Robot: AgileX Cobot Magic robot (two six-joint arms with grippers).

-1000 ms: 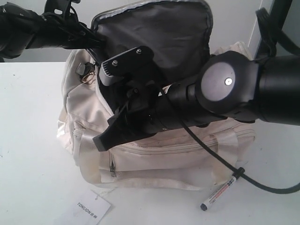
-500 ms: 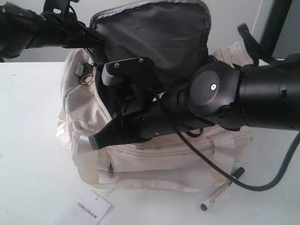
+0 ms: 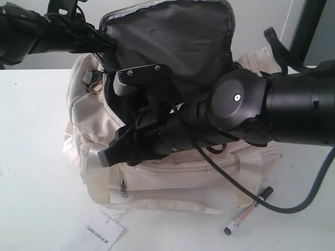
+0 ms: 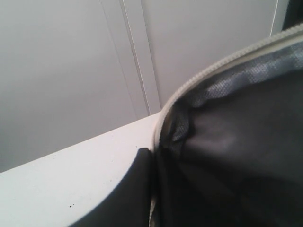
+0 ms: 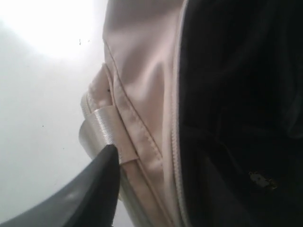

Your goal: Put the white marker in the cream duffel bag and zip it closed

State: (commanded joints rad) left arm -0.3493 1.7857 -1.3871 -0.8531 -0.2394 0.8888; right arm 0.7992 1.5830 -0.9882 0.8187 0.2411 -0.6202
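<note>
The cream duffel bag (image 3: 178, 180) sits mid-table with its dark-lined flap (image 3: 172, 36) standing up. My left gripper (image 3: 104, 46) is shut on the flap's zipper edge; one finger (image 4: 128, 194) presses against the lining (image 4: 236, 142). My right gripper (image 3: 112, 151) reaches across the bag's mouth and hangs open and empty at its left front rim. One finger (image 5: 90, 194) is outside the cream wall (image 5: 137, 94); the other is hidden. The white marker (image 3: 243, 215) lies on the table in front of the bag's right end, apart from both grippers.
A white paper tag (image 3: 100, 231) lies on the white table (image 3: 36, 157) at the bag's front left. A black cable (image 3: 293, 208) from the right arm loops down over the table beside the marker. A metal clasp (image 3: 94, 86) hangs at the bag's left end.
The right arm stayed over the bag's mouth while its jaws spread apart. The marker stayed where it lay. The left gripper kept the flap up.
</note>
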